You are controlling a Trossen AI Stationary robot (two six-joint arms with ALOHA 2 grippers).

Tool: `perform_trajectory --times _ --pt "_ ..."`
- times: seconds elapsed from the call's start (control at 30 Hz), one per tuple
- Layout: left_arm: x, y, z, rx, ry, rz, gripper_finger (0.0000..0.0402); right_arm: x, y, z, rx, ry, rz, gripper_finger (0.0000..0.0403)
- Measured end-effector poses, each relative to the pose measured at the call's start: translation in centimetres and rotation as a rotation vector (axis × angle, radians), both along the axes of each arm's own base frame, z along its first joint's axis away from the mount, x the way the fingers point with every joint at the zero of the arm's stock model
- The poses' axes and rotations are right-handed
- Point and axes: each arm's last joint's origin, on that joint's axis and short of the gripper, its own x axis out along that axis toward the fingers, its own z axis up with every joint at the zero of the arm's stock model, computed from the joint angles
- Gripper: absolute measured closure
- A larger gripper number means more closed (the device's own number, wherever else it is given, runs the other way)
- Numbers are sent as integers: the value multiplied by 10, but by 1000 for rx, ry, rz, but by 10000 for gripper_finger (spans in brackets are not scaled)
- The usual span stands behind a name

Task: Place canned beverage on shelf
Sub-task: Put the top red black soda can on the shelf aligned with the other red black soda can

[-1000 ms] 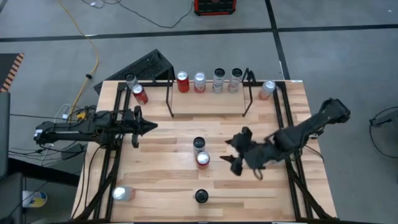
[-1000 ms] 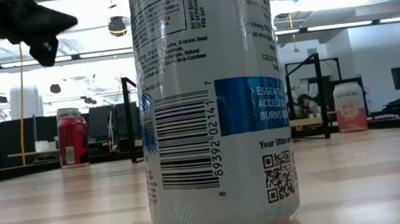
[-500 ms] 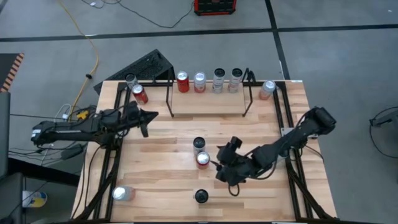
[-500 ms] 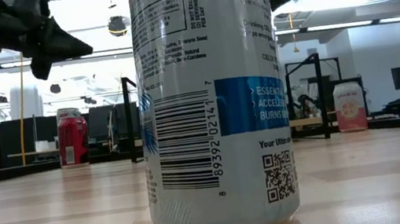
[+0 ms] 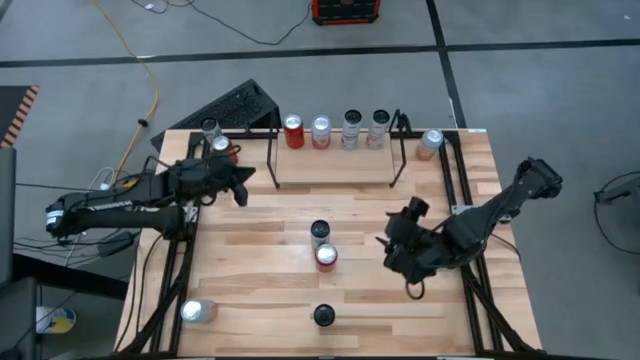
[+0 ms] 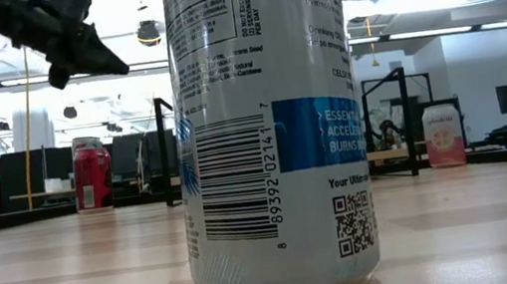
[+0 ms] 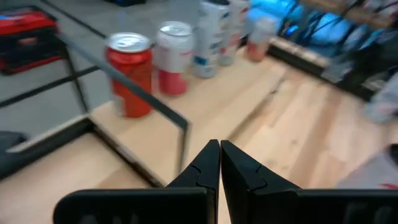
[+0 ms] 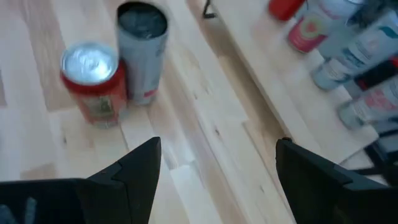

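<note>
The shelf (image 5: 335,160), a low black rod rack, stands at the table's far middle with several upright cans in a row, a red can (image 5: 293,131) leftmost. A grey can (image 5: 319,233) and a red can (image 5: 326,256) stand upright together mid-table, also in the right wrist view as the grey can (image 8: 142,50) and red can (image 8: 93,81). My right gripper (image 5: 388,252) (image 8: 217,149) hangs open just right of these two, pointing at them, holding nothing. My left gripper (image 5: 245,180) (image 7: 219,149) (image 6: 111,63) is shut and empty, raised near the shelf's left end.
A tall can (image 5: 323,316) (image 6: 267,130) stands by the near edge, filling the low view. A can (image 5: 195,311) stands at the near left. Two cans (image 5: 215,140) stand at the far left and one can (image 5: 430,142) at the far right. Black rails run along both sides.
My left gripper has swung toward the far edge and the shelf's left end, staying shut. My right gripper swung out toward the near left short of the two mid-table cans, then drew back to the right, still open. No can has moved.
</note>
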Motion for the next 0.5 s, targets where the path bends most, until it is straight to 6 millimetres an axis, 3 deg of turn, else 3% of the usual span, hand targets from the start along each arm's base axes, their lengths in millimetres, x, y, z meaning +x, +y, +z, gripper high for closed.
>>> perform_trajectory --times 0.13,0.27,0.5 --pt "-7 12 21 1 86 86 401 -7 1 8 72 -85 -46 112" --pt "-17 24 37 -69 174 196 401 -1 9 5 53 -140 -54 112" --pt "-20 26 23 -232 294 187 401 13 13 -8 -8 -72 -7 113"
